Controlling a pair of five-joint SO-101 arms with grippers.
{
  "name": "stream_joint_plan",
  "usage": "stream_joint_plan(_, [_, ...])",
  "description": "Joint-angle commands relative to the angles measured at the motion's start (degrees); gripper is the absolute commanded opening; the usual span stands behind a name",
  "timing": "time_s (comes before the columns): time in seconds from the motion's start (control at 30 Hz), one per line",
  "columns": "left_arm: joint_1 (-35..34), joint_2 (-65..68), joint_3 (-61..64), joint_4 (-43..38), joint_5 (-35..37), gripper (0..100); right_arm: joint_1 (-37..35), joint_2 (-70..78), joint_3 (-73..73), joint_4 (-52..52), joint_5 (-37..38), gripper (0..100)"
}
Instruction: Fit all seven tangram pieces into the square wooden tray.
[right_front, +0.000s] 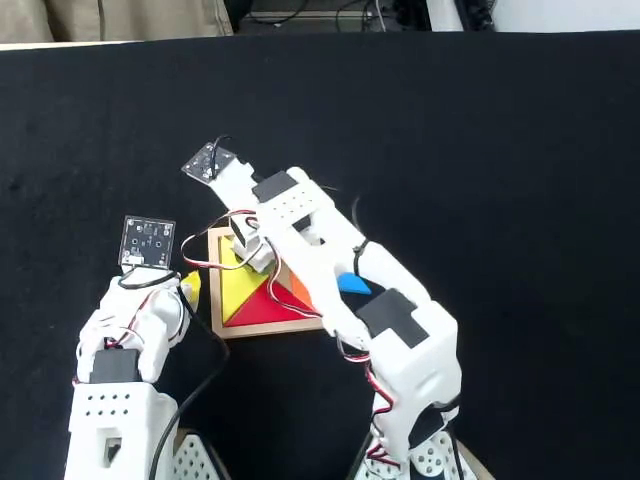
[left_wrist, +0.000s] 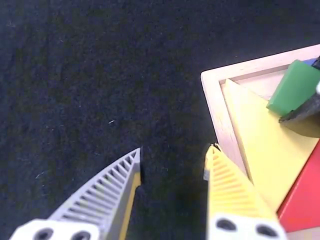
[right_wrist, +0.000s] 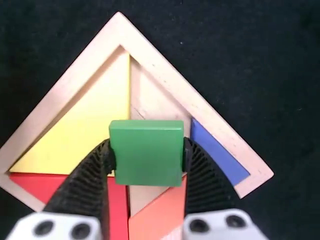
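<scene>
Nearest the arm bases, left hand (left_wrist: 175, 150) hangs over the black bench (left_wrist: 75, 75) just beside the left rim of the square wooden tray (left_wrist: 219, 100), fingers apart, nothing between them. Farther out over the tray, right hand (right_wrist: 146, 147) is clamped on the green square piece (right_wrist: 146, 165), held above the bare wood strip between the yellow triangle (right_wrist: 85, 130) and blue piece (right_wrist: 215, 150); red piece (right_wrist: 40, 182) lies edge to edge with the yellow triangle, orange piece (right_wrist: 160, 210) next to the red

Lab tabletop: black cloth (right_front: 500, 150), cables (right_front: 300, 14)
</scene>
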Motion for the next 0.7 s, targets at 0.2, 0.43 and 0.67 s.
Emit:
stream_joint_plan(0.2, [0.40,-0.79,-0.48,-1.23,0.18,21,1.14,-1.54,-3.21,0.00,-0.53,1.1])
stream_joint_plan(0.43, [0.40,-0.79,-0.48,-1.23,0.18,21,1.23,-1.71,-2.77,0.18,-0.53,4.0])
stream_joint_plan(0.67, [0.40,-0.79,-0.48,-1.23,0.18,21,-0.53,-1.89,-3.47,2.90,-0.09,26.5])
